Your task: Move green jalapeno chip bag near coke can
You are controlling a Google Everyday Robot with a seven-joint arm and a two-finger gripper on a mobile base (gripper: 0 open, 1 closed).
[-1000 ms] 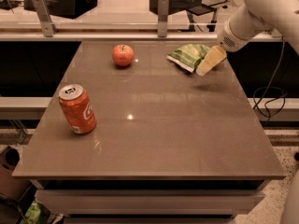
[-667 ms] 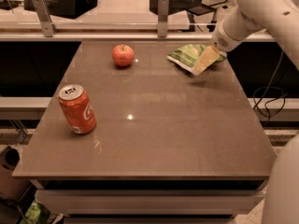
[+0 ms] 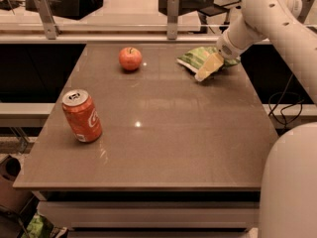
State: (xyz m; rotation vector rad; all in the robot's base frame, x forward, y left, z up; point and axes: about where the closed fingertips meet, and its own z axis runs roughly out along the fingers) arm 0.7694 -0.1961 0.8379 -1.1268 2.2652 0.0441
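The green jalapeno chip bag (image 3: 192, 58) lies flat at the far right of the brown table (image 3: 173, 133). My gripper (image 3: 208, 67) reaches in from the upper right on the white arm (image 3: 262, 14). It sits low over the bag's near right edge and covers part of it. The coke can (image 3: 82, 116) stands upright near the table's left edge, far from the bag and the gripper.
A red apple (image 3: 130, 58) sits at the far middle of the table, left of the bag. A rail with metal posts (image 3: 172, 15) runs behind the table. My white body (image 3: 290, 182) fills the lower right corner. Cables hang to the right of the table.
My gripper has moved a little left and down, onto the chip bag. My arm and body have come further into view on the right. The can and apple have not moved.
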